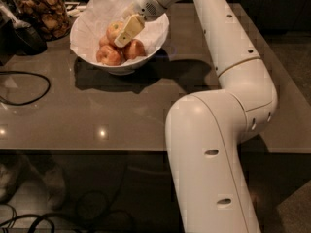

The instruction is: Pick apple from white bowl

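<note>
Here, hand (122, 38) in white bowl (161, 34) on glossy table (121, 111).

One white bowl (127, 68) and one glass cookie jar (41, 13) stand on the tabletop (121, 115). At least three apples (110, 55) lie in the bowl, with one tool (124, 35) just over them.
</note>
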Robot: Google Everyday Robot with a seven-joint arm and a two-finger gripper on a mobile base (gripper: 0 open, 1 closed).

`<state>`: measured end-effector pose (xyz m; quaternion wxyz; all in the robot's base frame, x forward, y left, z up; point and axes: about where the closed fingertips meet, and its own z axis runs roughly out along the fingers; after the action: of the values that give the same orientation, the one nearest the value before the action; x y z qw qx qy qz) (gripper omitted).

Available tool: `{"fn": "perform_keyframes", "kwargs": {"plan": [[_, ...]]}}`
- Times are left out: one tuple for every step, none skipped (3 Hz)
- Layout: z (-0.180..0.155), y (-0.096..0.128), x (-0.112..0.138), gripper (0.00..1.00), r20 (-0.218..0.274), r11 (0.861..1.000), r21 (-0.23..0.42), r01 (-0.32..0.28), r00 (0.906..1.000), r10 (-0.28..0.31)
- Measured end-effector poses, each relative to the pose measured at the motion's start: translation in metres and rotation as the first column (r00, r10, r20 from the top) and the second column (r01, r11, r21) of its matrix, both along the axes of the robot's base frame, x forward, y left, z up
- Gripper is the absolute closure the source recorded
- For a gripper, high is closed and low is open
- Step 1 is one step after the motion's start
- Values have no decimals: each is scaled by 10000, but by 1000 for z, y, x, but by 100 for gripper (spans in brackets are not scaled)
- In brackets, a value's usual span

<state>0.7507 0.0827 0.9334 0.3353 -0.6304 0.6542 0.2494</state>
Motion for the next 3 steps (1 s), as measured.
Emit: {"fn": "perform_keyframes", "kwargs": {"plan": [[-3, 5, 0, 22, -92, 10000, -13, -98, 9999, 98], [-9, 10, 1, 22, -232, 9998, 0, -184, 9996, 184], [-15, 12, 2, 23, -397, 9998, 43, -218, 9990, 219]]}}
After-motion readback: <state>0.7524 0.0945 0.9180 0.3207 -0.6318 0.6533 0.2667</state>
